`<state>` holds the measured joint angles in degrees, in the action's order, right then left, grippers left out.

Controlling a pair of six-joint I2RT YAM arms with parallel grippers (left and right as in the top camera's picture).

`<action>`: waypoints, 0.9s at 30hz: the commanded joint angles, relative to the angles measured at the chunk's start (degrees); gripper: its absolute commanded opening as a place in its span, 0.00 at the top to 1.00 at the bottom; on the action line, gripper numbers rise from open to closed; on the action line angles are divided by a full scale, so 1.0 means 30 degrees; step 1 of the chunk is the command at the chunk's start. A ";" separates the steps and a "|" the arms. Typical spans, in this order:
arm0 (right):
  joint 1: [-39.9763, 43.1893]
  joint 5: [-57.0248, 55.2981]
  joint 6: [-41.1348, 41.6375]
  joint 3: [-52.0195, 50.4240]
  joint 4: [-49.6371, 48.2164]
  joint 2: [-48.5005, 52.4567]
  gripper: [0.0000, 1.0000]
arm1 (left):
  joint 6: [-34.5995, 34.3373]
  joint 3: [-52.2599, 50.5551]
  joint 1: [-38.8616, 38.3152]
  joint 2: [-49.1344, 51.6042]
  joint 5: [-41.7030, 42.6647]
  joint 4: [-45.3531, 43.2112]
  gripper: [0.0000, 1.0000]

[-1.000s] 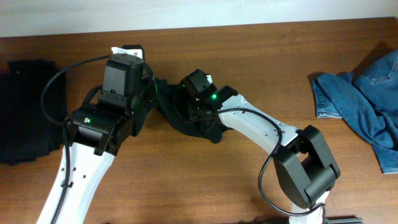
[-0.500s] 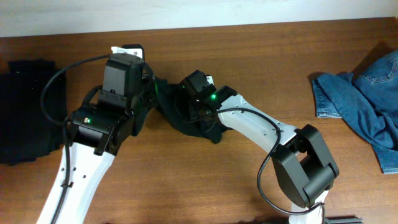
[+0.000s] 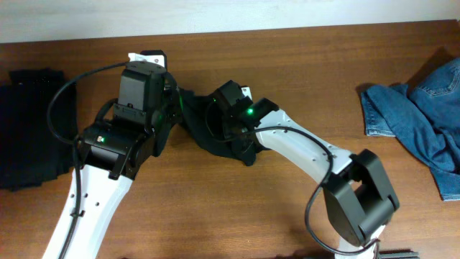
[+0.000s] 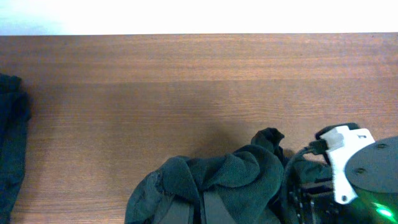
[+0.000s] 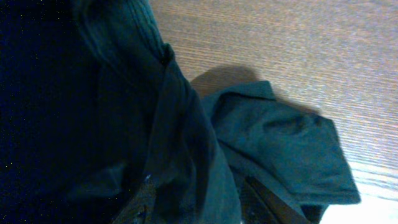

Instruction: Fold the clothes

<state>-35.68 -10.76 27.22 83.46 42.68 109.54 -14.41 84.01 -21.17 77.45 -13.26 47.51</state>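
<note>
Care first: our left claw (image 4: 205, 211) pinches the bunched dark garment (image 4: 236, 174); about the right claw (image 5: 202, 208) we cannot tell. We should pull it flat slowly.

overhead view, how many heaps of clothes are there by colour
black: 2, the flat stack at the left edge and the bunched garment in the middle
blue denim: 1
total: 3
</note>
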 commanded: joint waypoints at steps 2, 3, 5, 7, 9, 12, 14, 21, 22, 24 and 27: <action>-0.0503 -0.0481 0.0168 0.0386 0.0364 -0.0605 0.50 | -0.0189 0.0160 -0.0058 -0.0080 0.0146 -0.0124 0.99; -0.0605 -0.0386 0.0168 0.0393 0.0481 -0.0634 0.50 | -0.0189 0.0160 -0.0058 -0.0080 0.0146 -0.0124 0.99; -0.0707 -0.0029 0.0168 0.0393 0.0889 -0.0743 0.50 | -0.0189 0.0160 -0.0058 -0.0080 0.0146 -0.0124 0.99; -0.0772 0.0576 0.0168 0.0393 0.1362 -0.0750 0.50 | -0.0189 0.0160 -0.0058 -0.0080 0.0138 -0.0124 0.99; -0.0772 0.0976 0.0168 0.0357 0.1741 -0.0743 0.51 | -0.0189 0.0160 -0.0058 -0.0080 0.0138 -0.0168 0.99; -0.0787 0.0889 -0.0335 0.0328 0.1931 -0.0743 0.51 | -0.0189 0.0160 -0.0058 -0.0080 0.0146 -0.0248 0.99; -0.0874 0.0882 -0.1035 0.0328 0.1923 -0.0743 0.51 | -0.0189 0.0160 -0.0058 -0.0080 0.0146 -0.0255 0.99; -0.1377 0.0940 -0.3993 0.0328 0.1909 -0.0663 0.50 | -0.0189 0.0160 -0.0058 -0.0080 0.0146 -0.0321 0.99; -0.1494 0.0889 -0.4000 0.0328 0.1909 -0.0612 0.50 | -0.0189 0.0160 -0.0058 -0.0080 0.0146 -0.0328 0.99; -0.1617 0.0823 -0.4000 0.0328 0.1778 -0.0488 0.50 | -0.0189 0.0160 -0.0058 -0.0080 0.0146 -0.0335 0.99; -0.1734 0.0714 -0.4007 0.0328 0.1647 -0.0423 0.50 | -0.0189 0.0160 -0.0058 -0.0080 0.0146 -0.0335 0.99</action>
<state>-40.25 -8.29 16.69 83.46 47.86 109.01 -14.44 84.01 -21.17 77.47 -13.26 47.05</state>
